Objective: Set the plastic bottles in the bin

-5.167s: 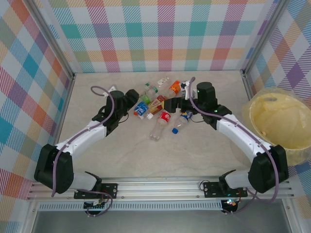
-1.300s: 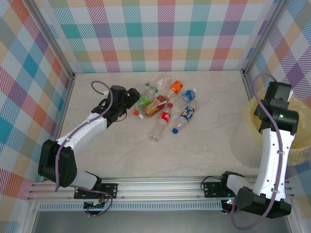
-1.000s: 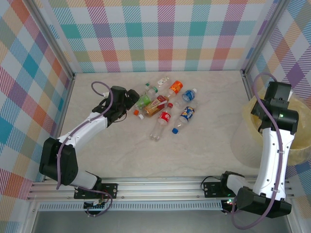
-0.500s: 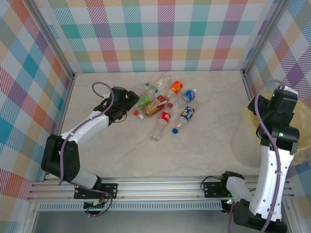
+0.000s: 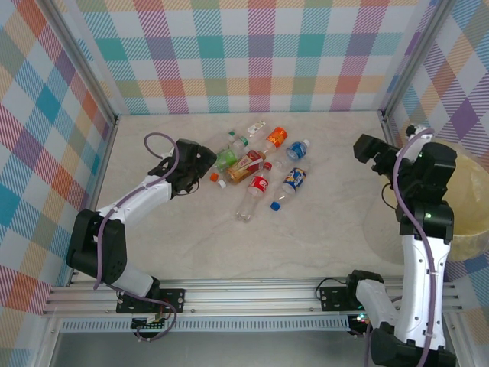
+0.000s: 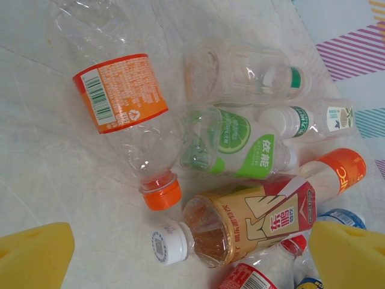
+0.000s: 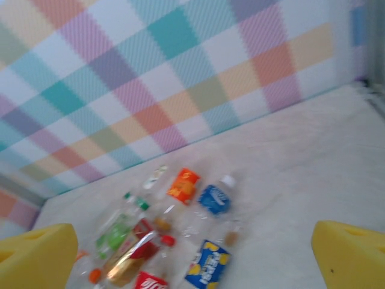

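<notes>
Several plastic bottles (image 5: 258, 162) lie in a loose heap at the table's far middle. My left gripper (image 5: 206, 158) is open at the heap's left edge. Between its yellow pads (image 6: 35, 260) lies a gold-and-red labelled bottle (image 6: 264, 217) with a white cap. An orange-labelled bottle (image 6: 123, 96) and a green-labelled bottle (image 6: 240, 143) lie just beyond. My right gripper (image 5: 369, 149) hangs open and empty above the table, left of the bin (image 5: 474, 200). It faces the distant bottles (image 7: 201, 211). The right arm hides part of the bin.
Checked walls close the table at the back and both sides. A metal rail (image 5: 252, 294) runs along the near edge. Bare tabletop (image 5: 328, 222) stretches between the heap and the bin.
The right arm has swung left from over the bin and its jaws have opened wide. The left gripper has edged a little nearer the heap.
</notes>
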